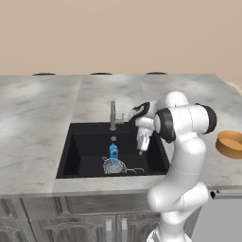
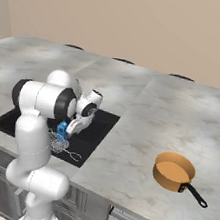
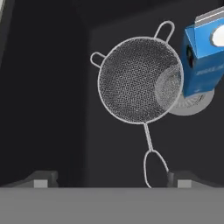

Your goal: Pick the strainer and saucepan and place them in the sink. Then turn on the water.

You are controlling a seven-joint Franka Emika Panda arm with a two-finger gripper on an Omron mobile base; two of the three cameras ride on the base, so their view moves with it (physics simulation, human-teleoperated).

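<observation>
The silvery mesh strainer lies on the floor of the black sink, its thin wire handle pointing toward my fingertips. It also shows in the sink as the strainer near the front wall, and as the strainer beside my arm. My gripper hangs above it, open, holding nothing; it is over the right part of the basin as gripper. The orange saucepan with its dark handle stands on the marble counter well right of the sink, seen as saucepan at the frame's edge.
A blue carton stands right beside the strainer, over the round metal drain; it is the carton mid-basin. The faucet rises behind the sink's back edge. Grey marble counter stretches to both sides.
</observation>
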